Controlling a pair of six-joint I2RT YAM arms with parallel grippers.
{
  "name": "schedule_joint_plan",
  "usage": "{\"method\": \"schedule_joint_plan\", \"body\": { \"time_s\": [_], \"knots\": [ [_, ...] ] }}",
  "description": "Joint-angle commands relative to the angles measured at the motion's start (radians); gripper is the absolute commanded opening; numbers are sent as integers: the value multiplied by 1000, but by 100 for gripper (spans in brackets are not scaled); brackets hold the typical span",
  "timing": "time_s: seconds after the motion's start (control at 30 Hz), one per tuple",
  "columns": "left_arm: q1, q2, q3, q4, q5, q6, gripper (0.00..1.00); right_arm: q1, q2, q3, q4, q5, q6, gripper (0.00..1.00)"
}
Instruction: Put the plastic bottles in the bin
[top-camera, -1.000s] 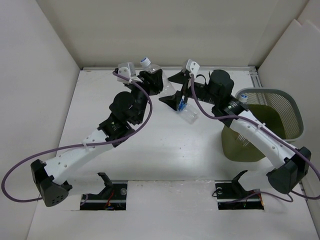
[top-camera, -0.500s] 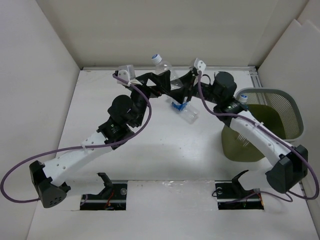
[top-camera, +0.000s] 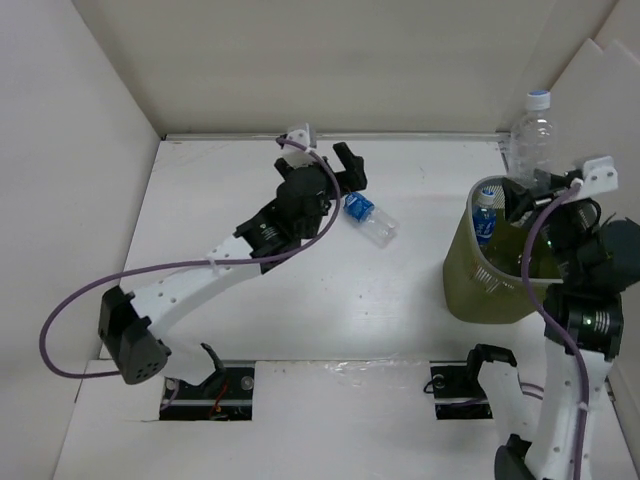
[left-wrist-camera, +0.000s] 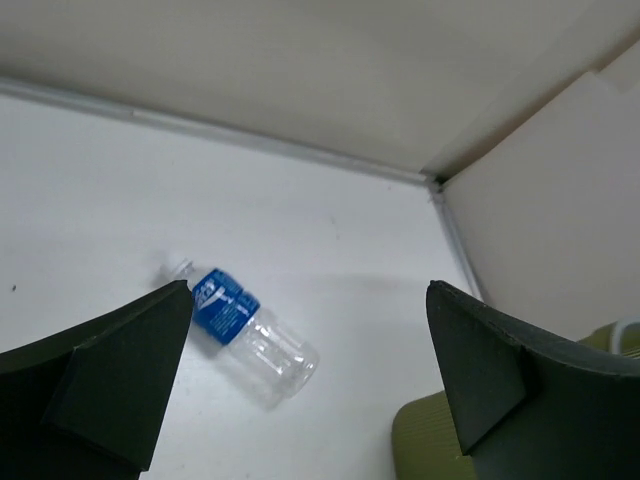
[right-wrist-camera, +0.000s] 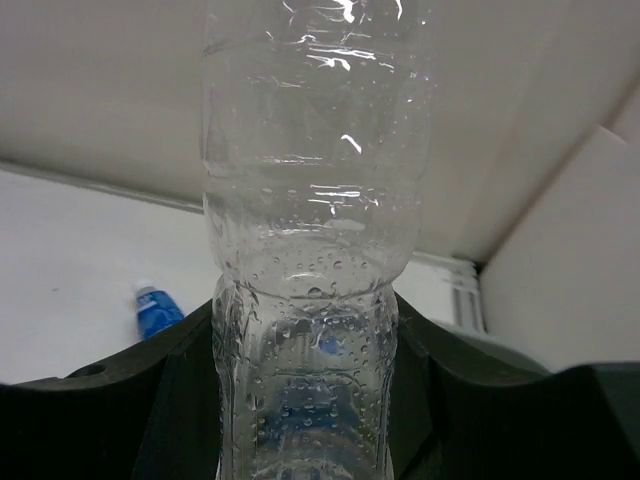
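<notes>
From above, the right gripper (top-camera: 528, 192) is clamped on the lower body of a clear plastic bottle (top-camera: 531, 135). The bottle is upright, cap on top, over the 12 o'clock side of the bin (top-camera: 468, 285), which sits at the 3 o'clock edge of the bench (top-camera: 200, 240). A blue-capped bottle (top-camera: 485, 215) stands inside, near the bin's 10 o'clock rim. The step looks like the release. It would be best to carry the bottle toward the bin's centre before parting the jaws, since a tall bottle landing on the rim could topple out.

In the left wrist view, the left gripper (left-wrist-camera: 305, 375) is spread wide and empty above a blue-labelled bottle (left-wrist-camera: 245, 330), which lies on its side, neck toward 10 o'clock. It is probably the next pick.

In the right wrist view, the held bottle fills the middle, droplets inside, pinched from both sides. The bin barely shows here, so aim is better judged from the top view.
</notes>
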Motion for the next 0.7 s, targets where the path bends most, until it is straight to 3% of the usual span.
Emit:
{"method": "schedule_joint_plan", "body": {
  "time_s": [0.0, 0.07, 0.1, 0.2, 0.5, 0.67],
  "knots": [
    [13, 58, 84, -105, 51, -83, 100, -56, -42, 17, -238, 164, -17, 22],
    [13, 127, 150, -201, 52, -147, 100, -56, -65, 17, -275, 217, -8, 37],
    [13, 149, 172, -232, 67, -166, 100, -56, -66, 17, -301, 256, -8, 69],
    [23, 228, 244, -349, 88, -238, 100, -56, -66, 17, -344, 296, 2, 100],
    [90, 422, 387, -565, 188, -449, 100, -56, -56, 146, -377, 342, -26, 100],
    [150, 567, 453, -593, 344, -491, 100, -56, -56, 164, -323, 200, -57, 100]
  ]
}}
